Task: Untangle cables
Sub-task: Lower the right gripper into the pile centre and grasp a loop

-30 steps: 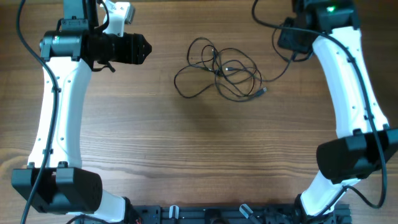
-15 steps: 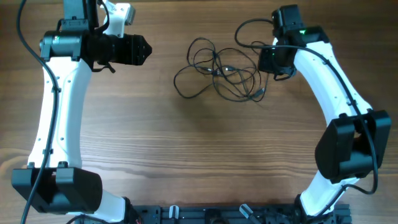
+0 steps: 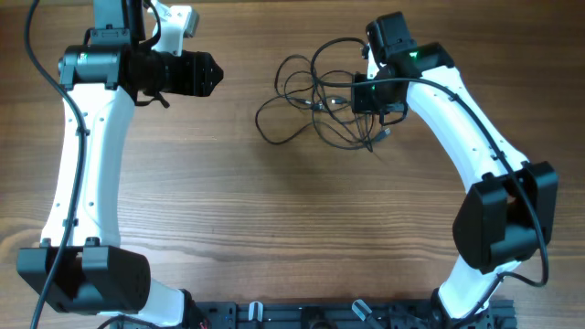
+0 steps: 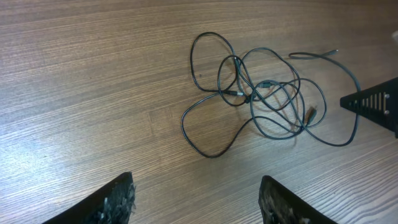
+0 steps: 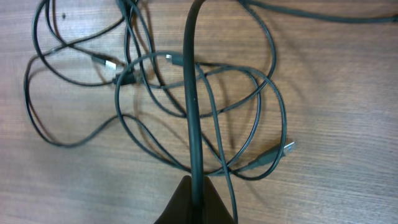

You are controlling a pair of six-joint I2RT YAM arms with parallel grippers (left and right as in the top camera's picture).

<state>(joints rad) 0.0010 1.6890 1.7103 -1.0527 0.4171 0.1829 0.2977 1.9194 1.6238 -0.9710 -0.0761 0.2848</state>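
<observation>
Tangled cables [image 3: 322, 102] lie far-middle on the counter [image 3: 292, 228], spread left-to-right. Right hand [image 5: 194, 202] is pinched shut, directly over the tangle's right end by the USB plug [image 5: 285, 148]; clearly nearer. Left hand [image 4: 198, 202] is wide, empty, well apart to the left.

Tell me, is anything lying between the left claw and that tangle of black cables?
Nothing visible does. In the left wrist view, only bare wooden table lies between the open left gripper and the cables ahead of it.

You see the cables [image 3: 320, 105] on the tabletop [image 3: 274, 210] near its far edge, right tool [image 5: 194, 202] over them.
</observation>
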